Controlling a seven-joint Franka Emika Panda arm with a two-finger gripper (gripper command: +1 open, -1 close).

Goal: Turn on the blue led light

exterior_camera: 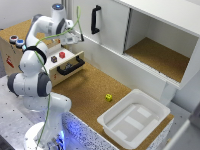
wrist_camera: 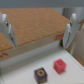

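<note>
Our claw (exterior_camera: 76, 36) hangs spread and empty above a cork-topped wooden drawer (exterior_camera: 70, 64); the small round blue-topped led light (exterior_camera: 19, 43) sits well apart from it, on a wooden box (exterior_camera: 10, 55).

Robotics lab: mock cabinet (exterior_camera: 150, 35), cork worktop (exterior_camera: 90, 90), perforated bench (exterior_camera: 12, 117).

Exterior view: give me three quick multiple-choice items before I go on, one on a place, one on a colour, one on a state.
1. Where is the blue light?
A. on top of the wooden box
B. in the white tray
C. in the drawer

2. What colour is the cube lying alone on the table?
A. green
B. yellow
C. red

3. The gripper is
A. shut on the light
B. open
C. shut on a cube

Answers: A, it sits beside the red button on the box top; B, plainly yellow; B, the wrist view shows the fingers apart with nothing between them.
</note>
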